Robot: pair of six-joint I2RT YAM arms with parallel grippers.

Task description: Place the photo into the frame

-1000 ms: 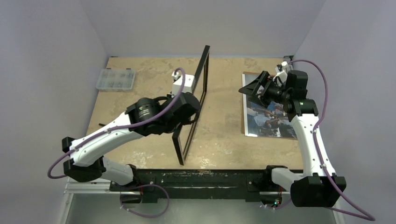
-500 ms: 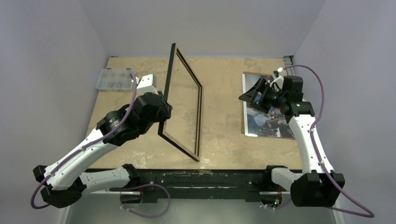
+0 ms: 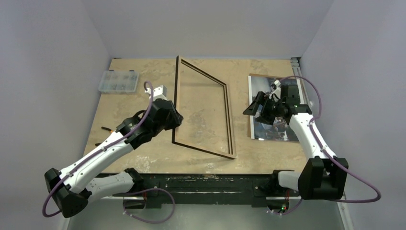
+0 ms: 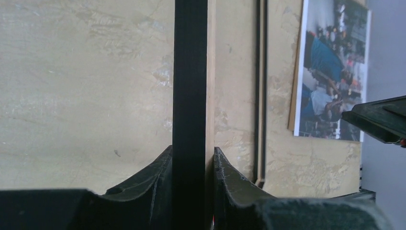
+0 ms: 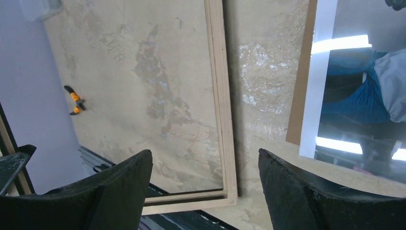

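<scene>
The mottled tan table (image 3: 158, 160) sits between lavender walls; from above, the frame (image 3: 203, 115) leans with its left rail raised at the left gripper (image 3: 174, 117), and the photo (image 3: 280, 120) lies flat to the right. Only the left wrist view shows the fingers (image 4: 158, 167) clamped on the black rail. The right wrist view most clearly shows the right gripper (image 5: 206, 158) spread wide and empty, the frame's tan back, and orange pliers (image 5: 74, 100).

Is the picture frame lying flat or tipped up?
Tipped up. The left pincer holds the frame by its raised left edge; the right edge rests on the table.
</scene>
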